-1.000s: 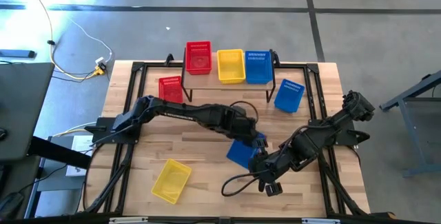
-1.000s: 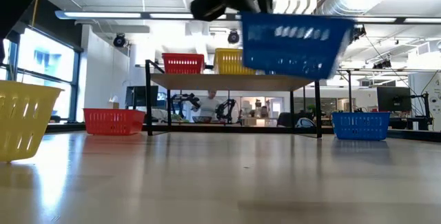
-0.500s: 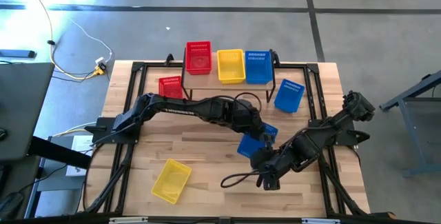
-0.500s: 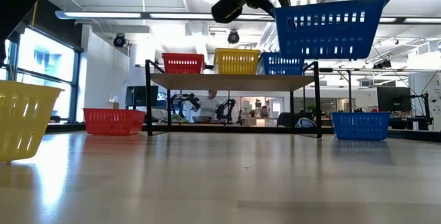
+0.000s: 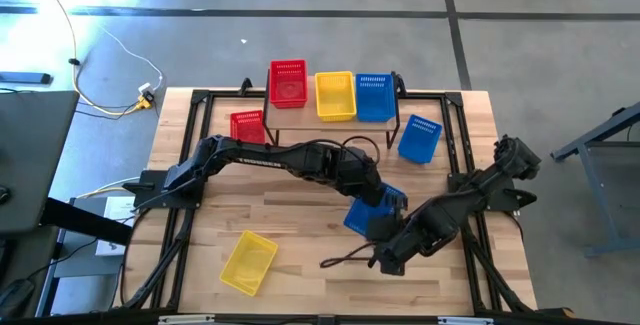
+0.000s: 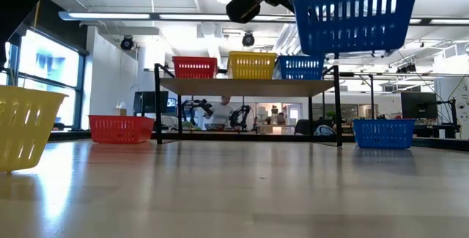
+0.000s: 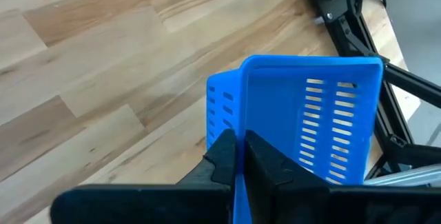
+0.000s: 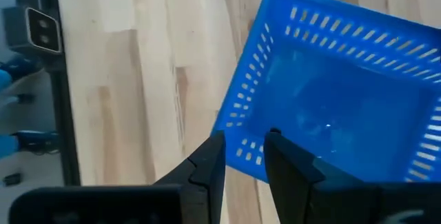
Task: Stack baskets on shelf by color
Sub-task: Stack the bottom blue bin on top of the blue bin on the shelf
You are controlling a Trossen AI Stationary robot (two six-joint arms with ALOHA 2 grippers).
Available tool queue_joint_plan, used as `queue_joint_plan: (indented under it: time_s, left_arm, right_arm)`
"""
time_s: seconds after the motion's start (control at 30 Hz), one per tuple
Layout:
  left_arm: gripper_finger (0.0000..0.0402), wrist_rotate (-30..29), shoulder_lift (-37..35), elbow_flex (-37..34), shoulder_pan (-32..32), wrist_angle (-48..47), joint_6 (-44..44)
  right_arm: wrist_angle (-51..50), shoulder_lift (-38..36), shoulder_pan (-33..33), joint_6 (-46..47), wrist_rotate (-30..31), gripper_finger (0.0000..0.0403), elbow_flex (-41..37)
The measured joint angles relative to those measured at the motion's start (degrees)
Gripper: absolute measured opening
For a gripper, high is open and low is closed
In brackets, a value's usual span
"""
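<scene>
The blue basket (image 5: 372, 208) is hanging in the air right of centre in the high view, tilted and high at the upper right of the low view, with the left gripper (image 7: 239, 156) clamped together on one thin wall at the rim. It looks light, stiff and open-meshed, so a pinch on the rim should carry it, though the smooth plastic may be swinging about that single hold. The right gripper (image 8: 244, 156) is pointing at the basket's side from close by, its jaws standing a little apart and holding nothing.

The shelf (image 5: 300, 108), at the top centre of the high view, is carrying a red basket (image 5: 288, 82), a yellow basket (image 5: 335, 95) and a blue basket on the shelf (image 5: 375, 96). Its black legs and front edge are narrowing the approach; open table lies below.
</scene>
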Motion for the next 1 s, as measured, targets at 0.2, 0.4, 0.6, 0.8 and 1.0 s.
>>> queue_joint_plan:
  time_s: [0.2, 0.4, 0.6, 0.8, 1.0]
  left_arm:
    - [0.0003, -0.6, 0.0, 0.0, 0.0, 0.0, -0.5]
    - [0.0003, -0.7, 0.0, 0.0, 0.0, 1.0, -1.4]
    - [0.0003, 1.8, 0.0, 0.0, -0.5, 4.4, -1.0]
    - [0.0003, 2.3, 0.0, 0.0, -1.1, 4.3, -0.9]
    - [0.0003, 2.7, 0.0, 0.0, -1.1, 4.3, 0.3]
  right_arm:
    - [4.2, 0.5, 1.0, 0.5, 1.6, 0.0103, 0.0]
    - [4.7, 1.1, 1.0, 1.1, 3.8, 0.0148, 0.0]
    - [3.7, 4.5, 1.0, 1.1, 3.1, 0.0169, 0.0]
    - [-0.6, 7.7, 1.0, 4.1, 2.6, 0.0164, 0.0]
    - [-1.1, 9.1, 1.0, 6.7, 0.7, 0.0119, 0.0]
